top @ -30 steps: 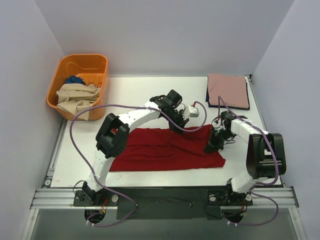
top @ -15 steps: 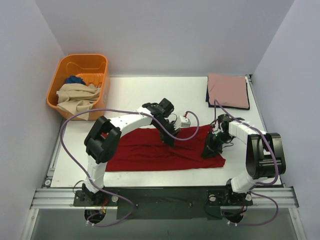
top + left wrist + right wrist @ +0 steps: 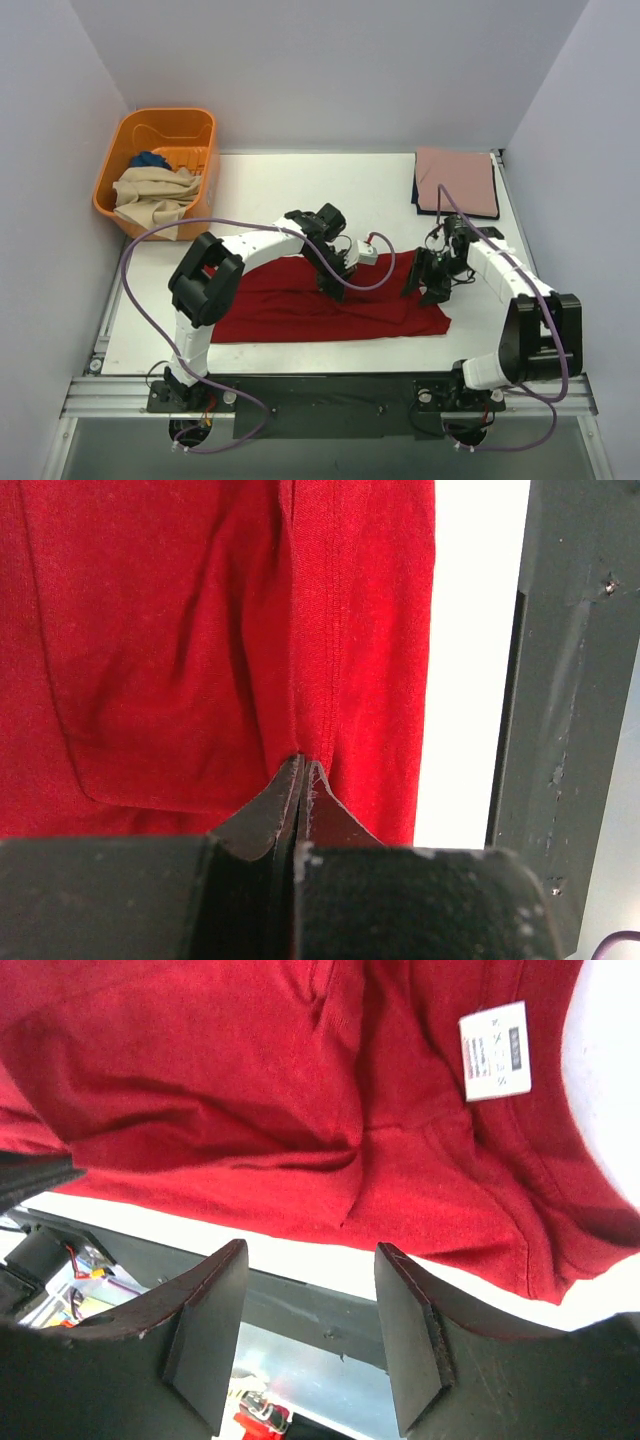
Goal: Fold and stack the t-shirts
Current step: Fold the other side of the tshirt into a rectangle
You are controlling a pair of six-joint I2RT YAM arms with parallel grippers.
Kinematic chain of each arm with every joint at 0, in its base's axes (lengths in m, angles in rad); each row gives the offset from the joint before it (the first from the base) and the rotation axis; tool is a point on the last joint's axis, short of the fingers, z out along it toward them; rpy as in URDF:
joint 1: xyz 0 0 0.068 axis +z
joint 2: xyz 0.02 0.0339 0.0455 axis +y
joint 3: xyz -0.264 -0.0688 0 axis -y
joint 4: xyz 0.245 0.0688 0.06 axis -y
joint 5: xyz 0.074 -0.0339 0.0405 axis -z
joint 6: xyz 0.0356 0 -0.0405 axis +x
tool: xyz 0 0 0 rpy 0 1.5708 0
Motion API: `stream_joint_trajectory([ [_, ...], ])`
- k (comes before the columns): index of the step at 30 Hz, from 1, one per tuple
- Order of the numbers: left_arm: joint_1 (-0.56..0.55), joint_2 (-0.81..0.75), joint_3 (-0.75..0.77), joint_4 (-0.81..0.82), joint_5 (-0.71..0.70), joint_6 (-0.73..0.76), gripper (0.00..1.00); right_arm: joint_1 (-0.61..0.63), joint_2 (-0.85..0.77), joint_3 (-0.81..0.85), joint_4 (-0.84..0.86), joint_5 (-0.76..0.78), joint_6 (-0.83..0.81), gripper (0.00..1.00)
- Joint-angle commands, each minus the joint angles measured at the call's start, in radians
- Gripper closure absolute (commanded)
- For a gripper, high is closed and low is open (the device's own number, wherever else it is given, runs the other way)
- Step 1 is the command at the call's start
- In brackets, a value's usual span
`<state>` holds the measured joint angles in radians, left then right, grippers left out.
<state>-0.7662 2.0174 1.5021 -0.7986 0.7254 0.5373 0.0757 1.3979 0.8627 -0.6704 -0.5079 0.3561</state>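
Note:
The dark red t-shirt (image 3: 290, 310) lies spread across the near middle of the table, partly folded lengthwise. My left gripper (image 3: 334, 286) is shut on a fold of it; in the left wrist view (image 3: 301, 764) the cloth (image 3: 160, 640) creases straight into the closed tips. My right gripper (image 3: 421, 283) is open and empty, just above the shirt's right end. The right wrist view shows the gripper (image 3: 310, 1335) over the red cloth (image 3: 230, 1070) and its white label (image 3: 494, 1050). A folded dusty pink t-shirt (image 3: 457, 182) lies on a navy one (image 3: 416, 191) at the back right.
The orange basket (image 3: 200, 122) stands at the back left with a beige t-shirt (image 3: 150, 195) and a blue one (image 3: 148, 160) in it. The black mounting rail (image 3: 330, 400) runs along the table's near edge. Purple cables loop over both arms.
My left gripper has moved toward the near edge, pulling the shirt's far edge over the cloth. My right gripper has lifted off the shirt's right end and drawn back slightly.

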Motion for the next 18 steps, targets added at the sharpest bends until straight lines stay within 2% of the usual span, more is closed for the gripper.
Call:
stream_joint_trajectory([
  [1, -0.004, -0.035, -0.014, 0.013, 0.031, -0.005, 1.00, 0.004, 0.095, 0.019, 0.029, 0.042, 0.027, 0.50],
  [9, -0.004, -0.040, -0.017, 0.049, 0.026, -0.051, 1.00, 0.045, 0.173, -0.027, 0.126, -0.027, 0.073, 0.54],
  [12, -0.002, -0.040, -0.019, 0.050, 0.026, -0.051, 1.00, 0.045, 0.190, -0.045, 0.155, -0.049, 0.087, 0.77],
  [18, 0.010, -0.045, -0.020, 0.050, 0.019, -0.056, 1.00, 0.038, 0.187, -0.062, 0.140, -0.028, 0.075, 0.96],
])
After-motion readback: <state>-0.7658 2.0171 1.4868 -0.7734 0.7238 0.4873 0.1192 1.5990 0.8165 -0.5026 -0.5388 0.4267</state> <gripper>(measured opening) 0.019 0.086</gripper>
